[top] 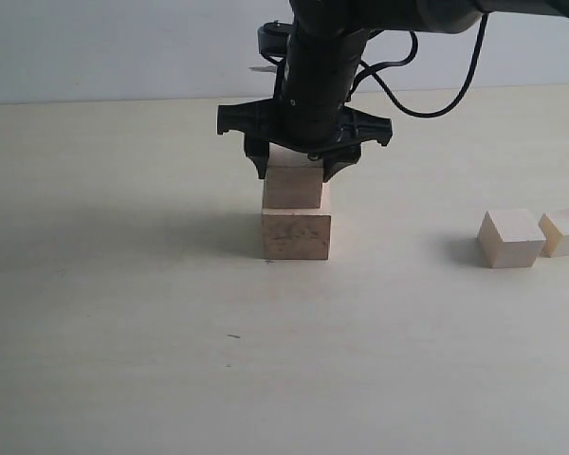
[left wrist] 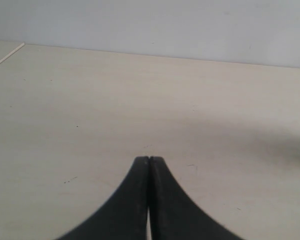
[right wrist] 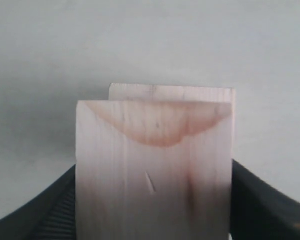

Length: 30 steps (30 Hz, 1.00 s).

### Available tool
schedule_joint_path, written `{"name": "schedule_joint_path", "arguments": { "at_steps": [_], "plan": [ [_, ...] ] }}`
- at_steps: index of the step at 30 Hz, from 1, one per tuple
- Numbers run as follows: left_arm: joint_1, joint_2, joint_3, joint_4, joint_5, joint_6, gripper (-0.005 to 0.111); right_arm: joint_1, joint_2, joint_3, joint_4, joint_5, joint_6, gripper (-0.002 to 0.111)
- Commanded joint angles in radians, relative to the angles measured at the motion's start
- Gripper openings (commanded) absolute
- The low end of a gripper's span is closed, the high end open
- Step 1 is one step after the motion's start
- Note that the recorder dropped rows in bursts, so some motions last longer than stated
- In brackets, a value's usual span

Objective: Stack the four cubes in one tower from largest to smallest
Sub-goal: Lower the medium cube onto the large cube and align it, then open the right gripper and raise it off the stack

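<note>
Near your table's (top: 123,332) right edge, the third cube (top: 510,239) and smallest cube (top: 564,233) sit side by side. Mid-table, your right gripper (top: 297,172) clasps the second cube (top: 292,188), resting on the biggest cube (top: 296,237). Your left gripper (left wrist: 149,159) hangs clenched above the table

table (top: 123,379): pale wood | wall (top: 95,47): plain white | light: even
</note>
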Motion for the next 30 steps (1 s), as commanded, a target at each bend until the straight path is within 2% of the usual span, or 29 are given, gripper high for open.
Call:
{"name": "schedule_joint_path", "arguments": {
  "at_steps": [1, 4, 10, 15, 30],
  "plan": [
    [0.005, -0.004, 0.003, -0.006, -0.012, 0.000, 0.000, 0.004, 0.016, -0.007, -0.005, 0.018, -0.008, 0.037],
    [0.005, -0.004, 0.003, -0.006, -0.012, -0.004, 0.000, 0.004, 0.016, -0.007, -0.028, 0.026, -0.014, 0.039],
    [0.005, -0.004, 0.003, -0.006, -0.012, -0.003, 0.000, 0.004, 0.016, -0.007, -0.026, 0.032, -0.014, 0.059],
    [0.005, -0.004, 0.003, -0.006, -0.012, 0.000, 0.000, 0.004, 0.016, -0.007, -0.026, 0.023, -0.009, 0.065],
    [0.005, -0.004, 0.003, -0.006, -0.012, -0.003, 0.000, 0.004, -0.060, -0.007, -0.021, -0.014, -0.007, 0.067]
  ]
}}
